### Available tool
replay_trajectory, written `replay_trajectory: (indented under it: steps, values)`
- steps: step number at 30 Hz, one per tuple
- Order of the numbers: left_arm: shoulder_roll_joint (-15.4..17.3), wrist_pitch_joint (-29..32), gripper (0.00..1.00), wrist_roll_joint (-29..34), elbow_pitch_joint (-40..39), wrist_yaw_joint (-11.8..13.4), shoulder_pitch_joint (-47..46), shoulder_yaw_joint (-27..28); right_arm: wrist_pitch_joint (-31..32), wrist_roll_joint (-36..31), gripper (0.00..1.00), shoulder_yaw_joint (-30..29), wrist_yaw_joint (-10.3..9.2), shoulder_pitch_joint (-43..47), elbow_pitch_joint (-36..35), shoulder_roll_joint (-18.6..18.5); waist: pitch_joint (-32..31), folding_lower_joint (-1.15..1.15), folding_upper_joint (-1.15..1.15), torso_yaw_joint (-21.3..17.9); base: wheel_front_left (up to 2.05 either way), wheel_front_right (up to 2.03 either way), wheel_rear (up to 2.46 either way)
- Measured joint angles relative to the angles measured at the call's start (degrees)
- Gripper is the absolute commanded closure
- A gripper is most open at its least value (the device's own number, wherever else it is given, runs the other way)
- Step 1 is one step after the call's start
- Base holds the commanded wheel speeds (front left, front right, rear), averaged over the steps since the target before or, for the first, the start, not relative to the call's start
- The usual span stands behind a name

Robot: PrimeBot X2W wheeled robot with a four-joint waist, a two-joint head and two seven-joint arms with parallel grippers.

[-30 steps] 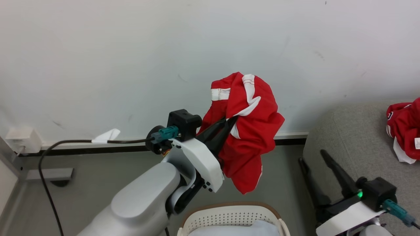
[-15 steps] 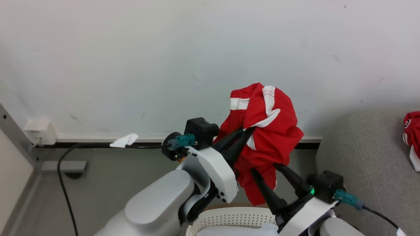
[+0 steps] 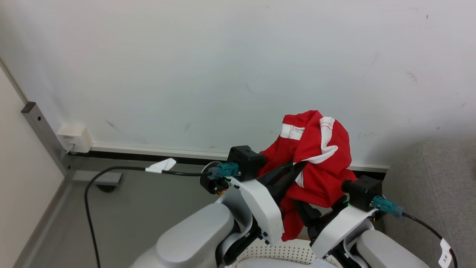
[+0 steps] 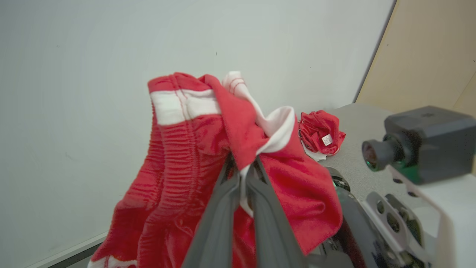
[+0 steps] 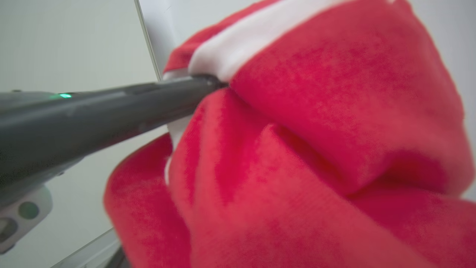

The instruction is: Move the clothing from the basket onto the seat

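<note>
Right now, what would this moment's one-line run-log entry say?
phase: transfer | left gripper: shut on red garment, lifted above basket | right gripper: open, fingers hidden under garment | seat: second garment lies on it

Left forearm [image 3: 193, 242] and right forearm [image 3: 383, 253]: smooth, rounded pale grey shells. The white wrist bracket [image 3: 260, 204] had small dark screw holes. Each wrist carried a black camera cube [image 3: 245, 160] with a teal connector [image 3: 225, 170] feeding a black cable [image 3: 189, 173] marked by a white tag [image 3: 160, 165]. Left tool [image 4: 243, 163]: two long, tapered dark grey fingers [image 4: 223, 216]. A green LED [image 3: 348, 204] was lit beside the right camera.
</note>
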Motion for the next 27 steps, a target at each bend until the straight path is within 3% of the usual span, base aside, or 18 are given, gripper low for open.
replay_trajectory:
  steps: [2, 14, 15, 16, 17, 27]
  values:
    - [-0.1, 0.0, 1.00, -0.4, 0.3, 0.0, 0.2, -0.1, 0.0, -0.1, 1.00, 0.1, 0.00, 0.0, 0.5, 0.0, -0.1, 0.00, 0.00, 0.3, 0.00, 0.00, 0.00]
    - [0.2, -0.2, 1.00, -1.4, 1.7, 0.1, 1.1, 0.1, 0.0, -0.8, 1.00, -3.0, 0.00, 1.7, -0.8, -0.5, 0.4, 0.00, 0.00, -0.7, 0.00, 0.00, 0.00]
    - [0.2, -0.4, 0.84, -1.6, 1.7, 0.1, 1.2, 0.1, 0.0, -1.0, 1.00, -3.6, 0.00, 2.1, -1.0, -0.6, 0.5, 0.00, 0.00, -0.9, 0.00, 0.00, 0.00]
    - [0.2, -0.4, 0.56, -1.8, 1.7, 0.2, 1.3, 0.1, 0.0, -1.1, 1.00, -4.0, 0.00, 2.4, -1.2, -0.7, 0.5, 0.00, 0.00, -1.1, 0.00, 0.00, 0.00]
    - [0.2, -0.5, 0.00, -1.8, 1.6, 0.3, 1.3, 0.1, 0.0, -1.2, 1.00, -4.5, 0.00, 2.6, -1.4, -0.9, 0.6, 0.00, 0.00, -1.3, 0.00, 0.00, 0.00]
    - [0.0, -2.0, 0.00, -1.9, 0.8, 0.2, 2.3, -0.3, 0.0, -3.1, 1.00, -9.9, 0.00, 4.8, -2.7, -3.7, 1.3, 0.00, 0.00, -4.7, 0.00, 0.00, 0.00]
